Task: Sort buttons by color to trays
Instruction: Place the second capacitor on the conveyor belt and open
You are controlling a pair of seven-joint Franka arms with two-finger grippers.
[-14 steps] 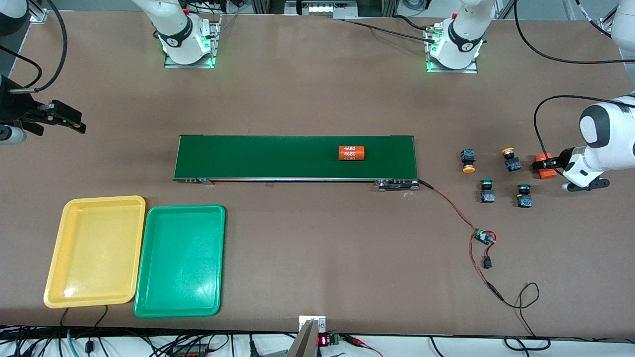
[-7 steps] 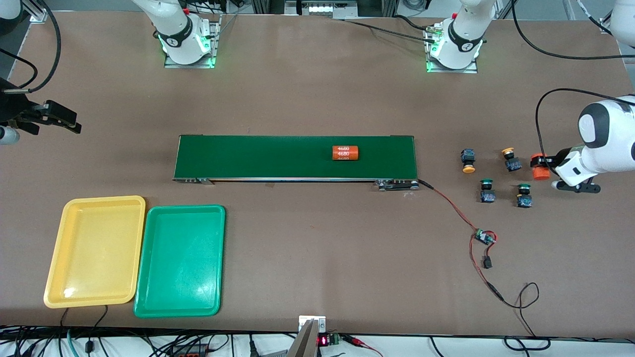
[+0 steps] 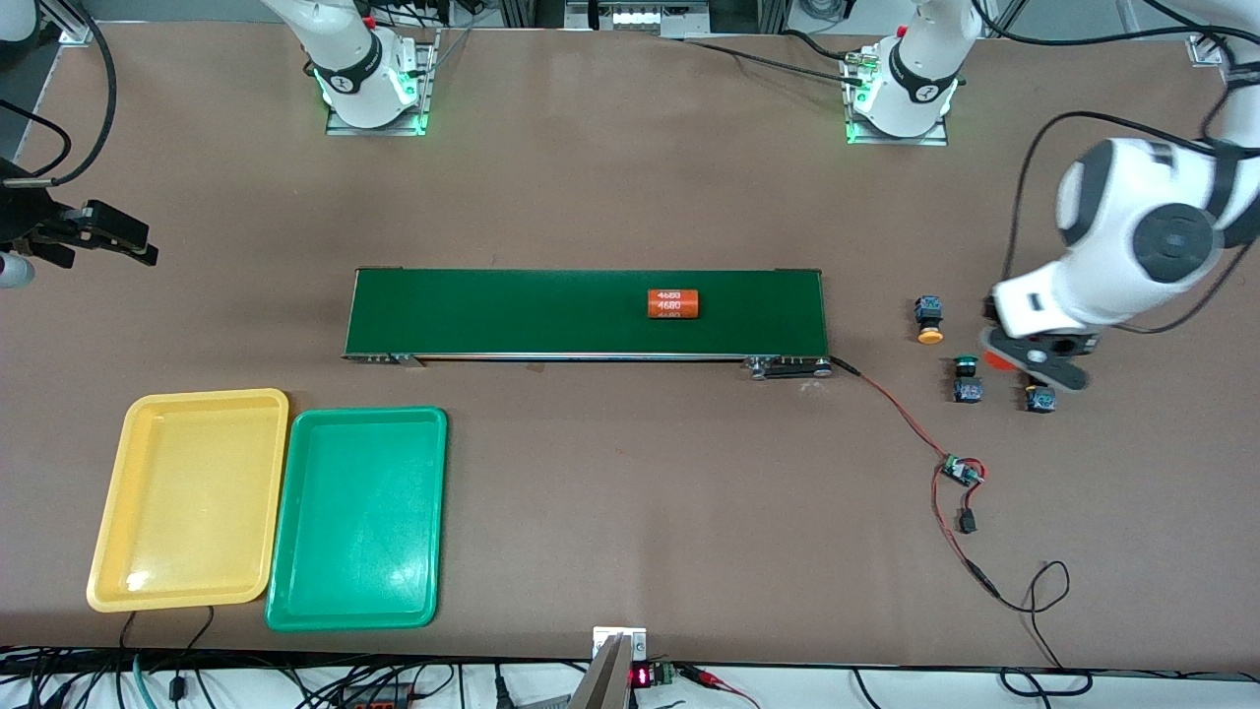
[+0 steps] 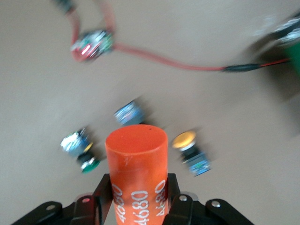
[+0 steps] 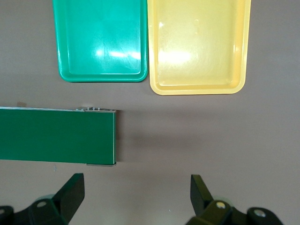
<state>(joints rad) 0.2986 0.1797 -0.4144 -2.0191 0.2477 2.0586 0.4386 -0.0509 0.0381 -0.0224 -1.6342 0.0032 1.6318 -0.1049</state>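
Since a moment ago: left gripper point(image 3: 1034, 362) has swung from the table edge to above the button cluster, carrying an orange cylinder point(image 4: 136, 164); a second orange cylinder point(image 3: 673, 303) has drifted along the conveyor belt point(image 3: 512, 313) toward the right arm's end.

Landmark: conveyor belt.

- Left gripper: clamped on the orange cylinder marked 4680, hanging over the buttons just off the belt's left-arm end.
- Right gripper point(image 5: 136, 197): fingers spread wide, empty, waiting up off the belt's right-arm end.
- Yellow-capped button point(image 3: 928, 320): on the table off the belt's left-arm end, lying tipped. A second yellow cap is hidden under the arm in the front view; only one yellow cap point(image 4: 183, 139) shows from the left wrist.
- Green-capped button point(image 3: 966, 378): nearer the front camera than the yellow one. Another green-capped button point(image 3: 1039, 397) sits beside it, partly under the gripper.
- Yellow tray point(image 3: 189, 499) and green tray point(image 3: 358, 518): side by side, nearer the front camera than the belt, at its right-arm end. Both without buttons.

Step, as I judge it: ferrying the cylinder to the belt. Keep it lifted well above the buttons so none gets knocked, set it down flat lengthwise on the belt, let go only once it rests.
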